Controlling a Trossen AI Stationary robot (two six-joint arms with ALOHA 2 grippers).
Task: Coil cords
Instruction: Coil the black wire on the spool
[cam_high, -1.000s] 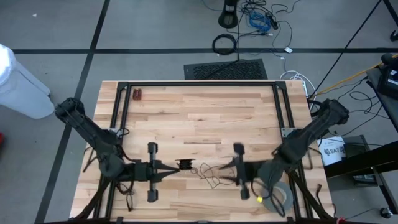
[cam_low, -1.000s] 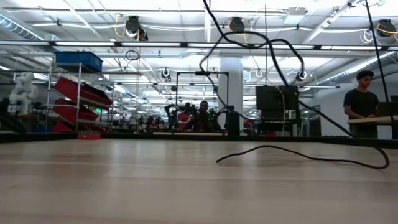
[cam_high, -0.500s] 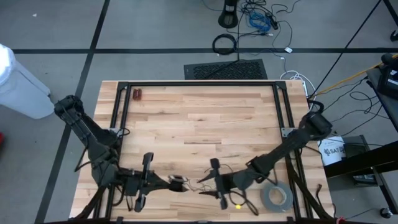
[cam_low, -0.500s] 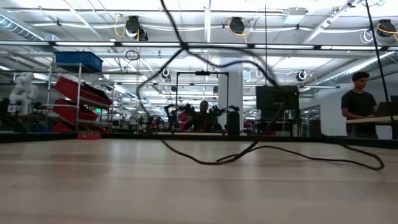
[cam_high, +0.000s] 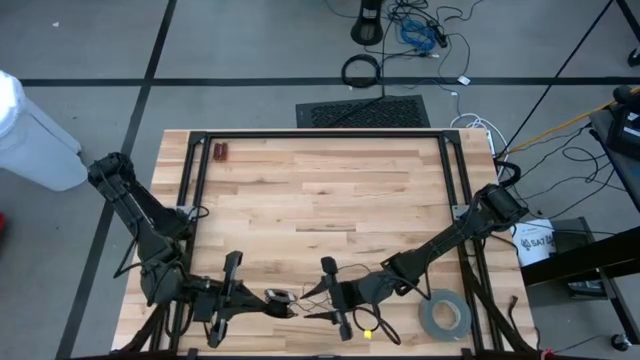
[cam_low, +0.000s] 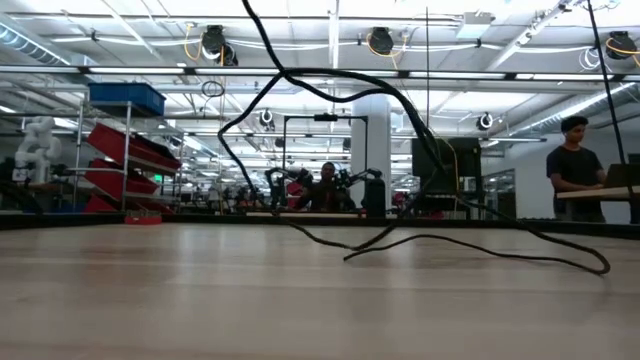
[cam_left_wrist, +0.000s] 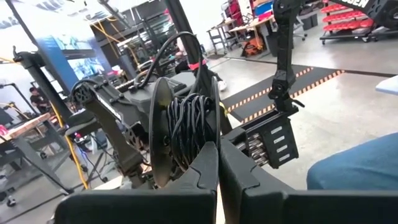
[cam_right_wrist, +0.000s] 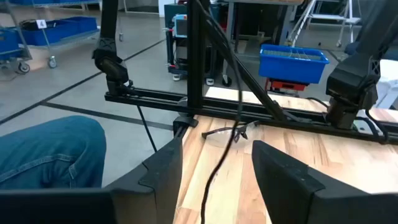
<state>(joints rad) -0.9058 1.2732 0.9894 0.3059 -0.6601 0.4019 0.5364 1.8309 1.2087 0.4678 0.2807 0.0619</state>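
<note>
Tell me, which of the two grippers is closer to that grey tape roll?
The right one. The right gripper sits open near the table's front edge, a short way left of the grey tape roll. The left gripper, shut on the cord bundle, is farther left.

Even overhead light is falling on the table (cam_high: 320, 190); shadows beneath the arms are staying faint and short. In the low view, ceiling strip lights (cam_low: 330, 45) are glaring white above the table, and the near tabletop is blurring softly. In the left wrist view, only the upper left is bright, and the background behind the cords (cam_left_wrist: 186, 127) is showing clearly.
</note>
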